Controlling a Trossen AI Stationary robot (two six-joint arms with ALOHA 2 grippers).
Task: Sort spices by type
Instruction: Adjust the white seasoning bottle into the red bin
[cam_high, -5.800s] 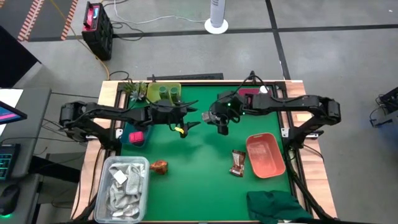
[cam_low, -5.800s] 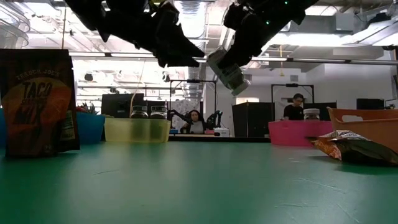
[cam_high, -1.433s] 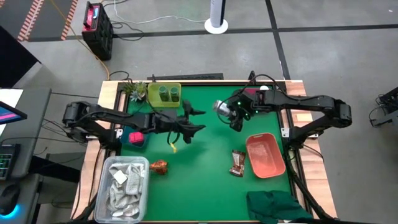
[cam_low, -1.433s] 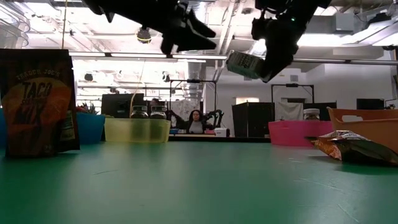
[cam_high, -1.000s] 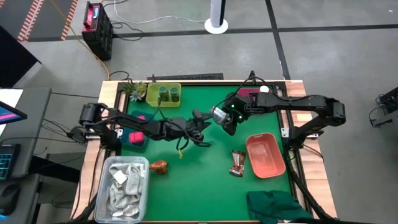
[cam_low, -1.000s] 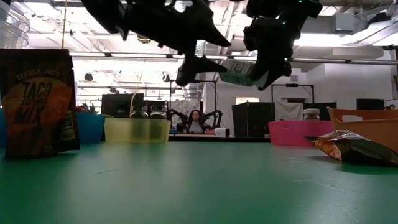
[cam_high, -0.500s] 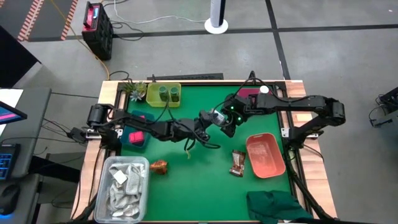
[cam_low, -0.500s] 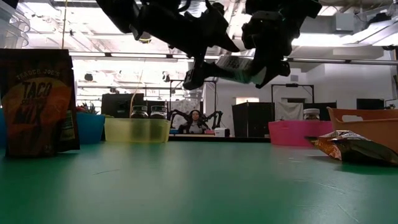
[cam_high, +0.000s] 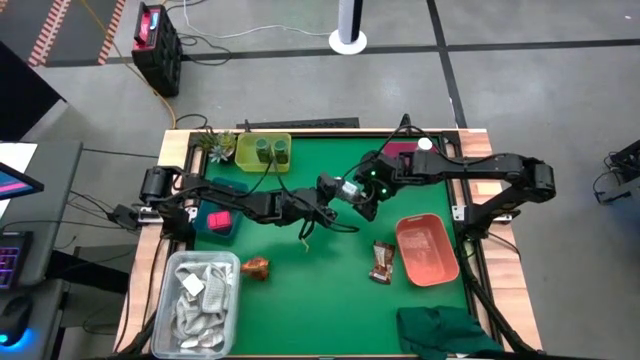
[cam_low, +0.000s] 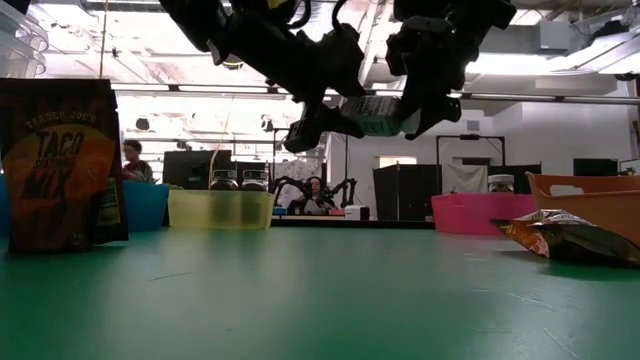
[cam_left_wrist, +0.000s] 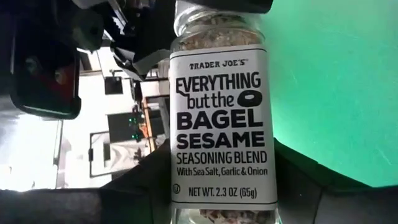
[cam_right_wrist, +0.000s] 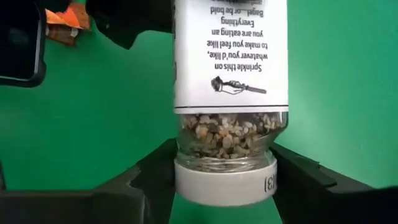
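A glass seasoning bottle (cam_high: 348, 189) with a white cap and a white label hangs lying about level above the middle of the green table. My left gripper (cam_high: 332, 190) reaches it from the left and my right gripper (cam_high: 362, 191) from the right, each shut on one end. In the low view the bottle (cam_low: 372, 113) shows between my left gripper (cam_low: 322, 112) and my right gripper (cam_low: 418, 100). Two green jars stand in a yellow tray (cam_high: 264, 150). A brown sachet (cam_high: 382, 262) lies flat on the table. My left gripper pinches the bottle's base end (cam_left_wrist: 221, 198) between its two fingers (cam_left_wrist: 140, 186), one on each side. It comes about level from the table's left, along the bottle. The bottle is clear of the table. My right gripper pinches the bottle's cap end (cam_right_wrist: 225, 182) between its two fingers (cam_right_wrist: 155, 171), at the glass shoulder and the white cap. It comes slanting down from the table's right. The bottle lies about level in the hold, lifted clear.
A salmon tray (cam_high: 428, 248) sits at the right. A pink bin (cam_high: 405, 150) with a white-capped bottle is at the far right. A blue bin (cam_high: 217, 218) holds a pink pack. A tub of rags (cam_high: 200, 300) and a dark cloth (cam_high: 445, 330) lie at the near edge.
My left gripper has gone toward the table's right to the bottle, and its wide-spread fingers have closed in on the bottle's base end. My right gripper has kept the bottle in place in the air, and the bottle has come about level.
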